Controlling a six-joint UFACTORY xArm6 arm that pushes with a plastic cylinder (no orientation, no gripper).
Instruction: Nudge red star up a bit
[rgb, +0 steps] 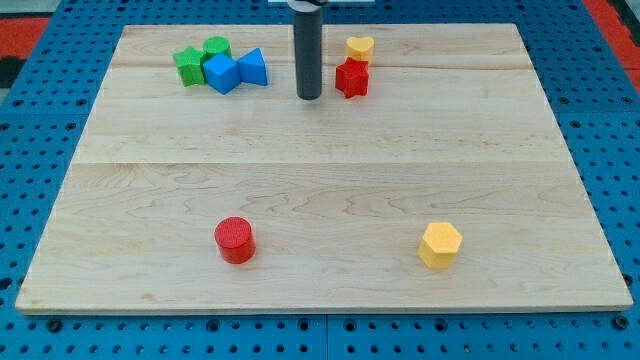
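Observation:
The red star (351, 78) lies near the view's top, right of centre, on the wooden board (320, 170). A yellow heart-like block (360, 47) sits just above it, touching or nearly touching. My tip (309, 96) is the lower end of the dark rod, just to the left of the red star and slightly lower, a small gap apart from it.
A cluster at the top left holds a green star (187, 65), a green round block (216, 48), a blue cube (221, 73) and a blue triangle (253, 67). A red cylinder (235, 240) stands at the bottom left, a yellow hexagon (440, 245) at the bottom right.

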